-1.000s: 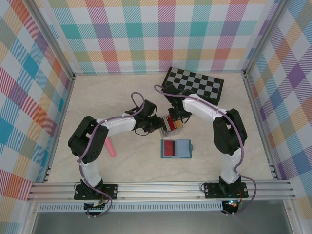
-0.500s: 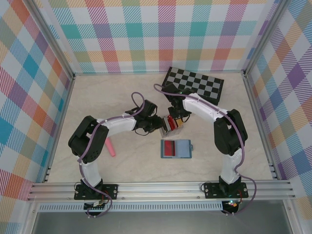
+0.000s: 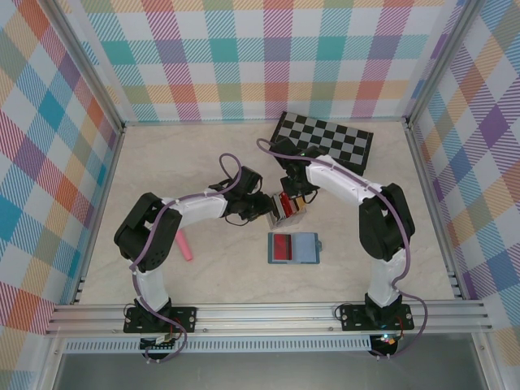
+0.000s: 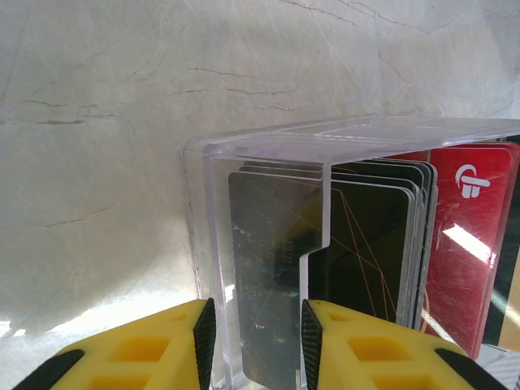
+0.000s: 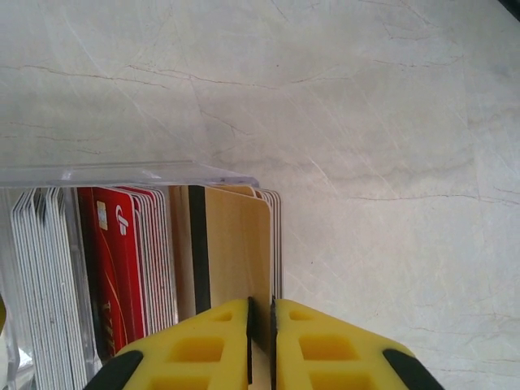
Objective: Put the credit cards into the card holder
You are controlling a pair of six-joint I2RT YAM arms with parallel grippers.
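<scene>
The right gripper, almost fully closed, pinches one tan card among the credit cards standing in the clear box. The tightly packed neighbours may rise with it (or it may slip from so thin a grip). The left gripper clamps the box wall, jaws narrow. The card holder lies open toward the near edge of the table, with a red card inside.
</scene>
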